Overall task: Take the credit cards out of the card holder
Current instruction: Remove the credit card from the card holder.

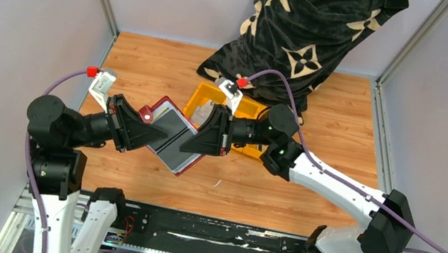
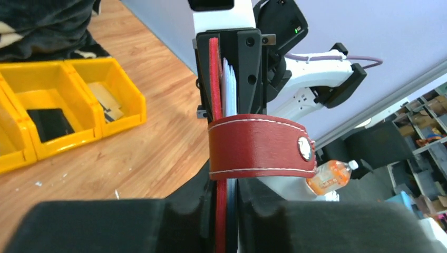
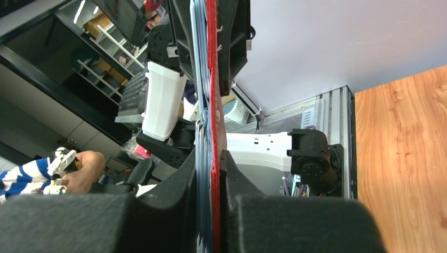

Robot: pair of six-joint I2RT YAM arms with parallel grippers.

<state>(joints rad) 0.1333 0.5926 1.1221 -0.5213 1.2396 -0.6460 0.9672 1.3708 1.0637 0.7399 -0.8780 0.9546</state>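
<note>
The dark red card holder hangs above the table, gripped from both sides. My left gripper is shut on its left edge and my right gripper is shut on its right edge. In the left wrist view the card holder shows edge-on, its red snap tab curling across, with my left gripper clamped round it. Pale edges of the plastic card sleeves stand beside the red leather. The right wrist view shows blue-grey plastic sleeves against the card holder's red cover, both pinched in my right gripper.
A yellow three-compartment bin sits just behind the right gripper; its compartments hold a few flat dark and grey pieces. A black patterned cloth is heaped at the back of the wooden table. Grey walls close in both sides.
</note>
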